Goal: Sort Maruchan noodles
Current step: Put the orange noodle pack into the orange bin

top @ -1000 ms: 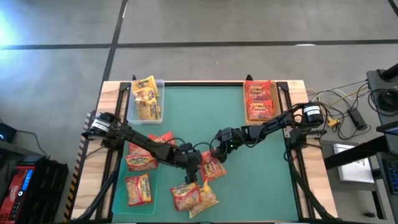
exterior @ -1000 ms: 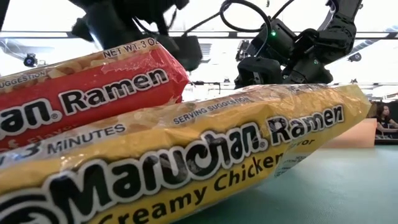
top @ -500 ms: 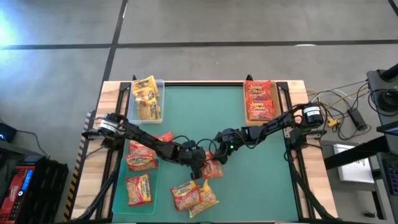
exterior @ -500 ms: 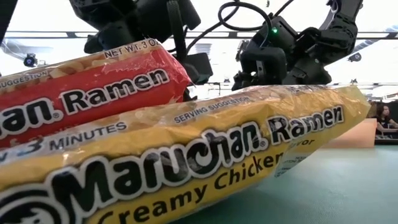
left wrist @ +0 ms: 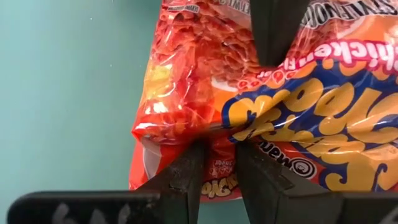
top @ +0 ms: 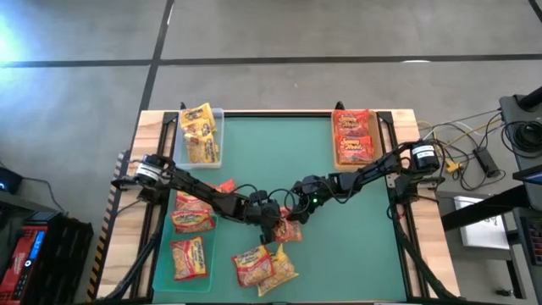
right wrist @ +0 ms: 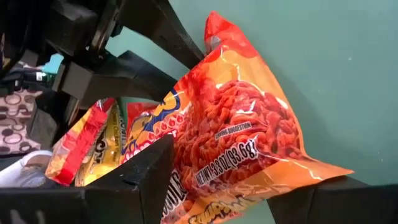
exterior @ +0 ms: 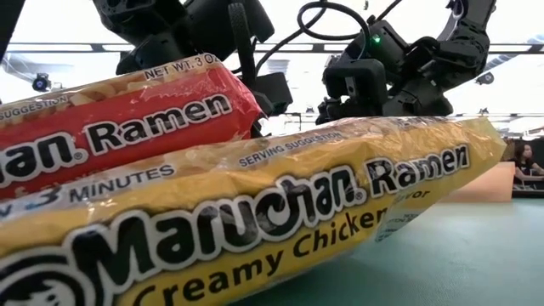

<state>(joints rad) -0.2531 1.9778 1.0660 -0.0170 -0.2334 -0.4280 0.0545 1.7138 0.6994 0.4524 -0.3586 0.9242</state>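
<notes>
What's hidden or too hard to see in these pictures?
- High view: the orange packet at mid-table is mostly covered by both arms; its print is too small to read.
- Low view: the yellow packet and red packet up close block most of the table.
- Left wrist view: the left pincer pinches the packet's edge; its far end is cut off.

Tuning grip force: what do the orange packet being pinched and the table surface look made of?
Orange packet: thin glossy plastic film, by its crinkles, glare and noodles showing through; the left gripper pinches its edge. Table surface: smooth matte green sheet, possibly a mat; light wood border.
</notes>
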